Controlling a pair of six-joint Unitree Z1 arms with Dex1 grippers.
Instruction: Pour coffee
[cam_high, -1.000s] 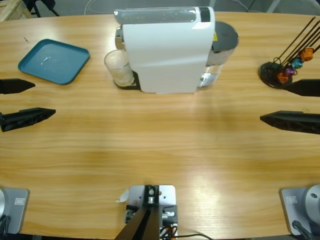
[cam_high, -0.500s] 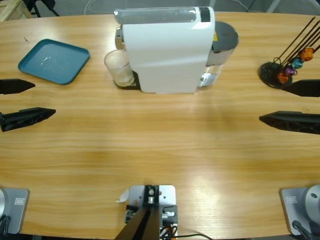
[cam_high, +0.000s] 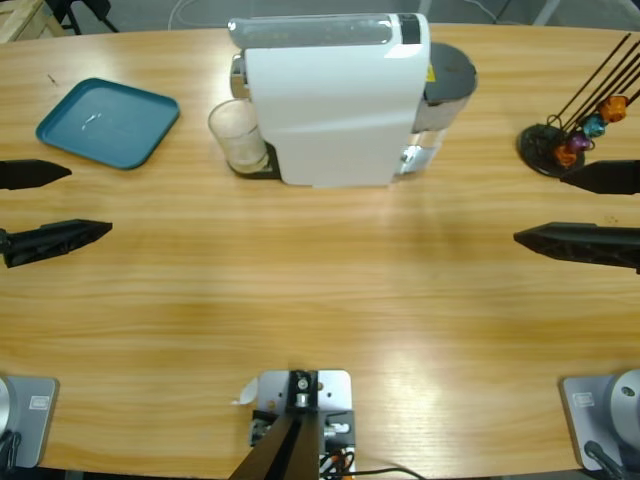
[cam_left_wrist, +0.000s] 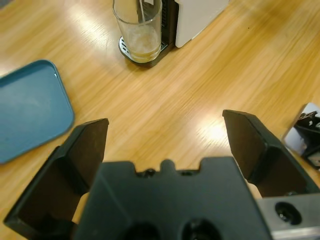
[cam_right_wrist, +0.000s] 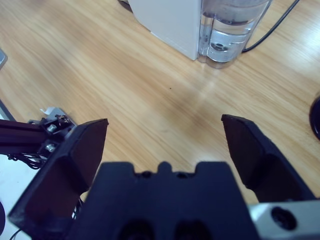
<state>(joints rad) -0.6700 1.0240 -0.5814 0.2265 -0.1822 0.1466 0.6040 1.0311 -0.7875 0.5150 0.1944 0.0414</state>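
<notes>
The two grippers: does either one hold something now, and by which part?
Nothing is held. The left gripper and the right gripper are both open over bare wooden table.

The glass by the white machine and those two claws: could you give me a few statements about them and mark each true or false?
1. The glass holds a shallow layer of coffee. True.
2. The left claw grips the glass. False: it is open and holds nothing, well short of the glass.
3. The glass lies on the blue tray. False: it stands upright on the drip plate of the coffee machine.
4. The right claw is open over bare table. True.
5. Coloured capsules hang on a rack at the table's right end. True.
</notes>
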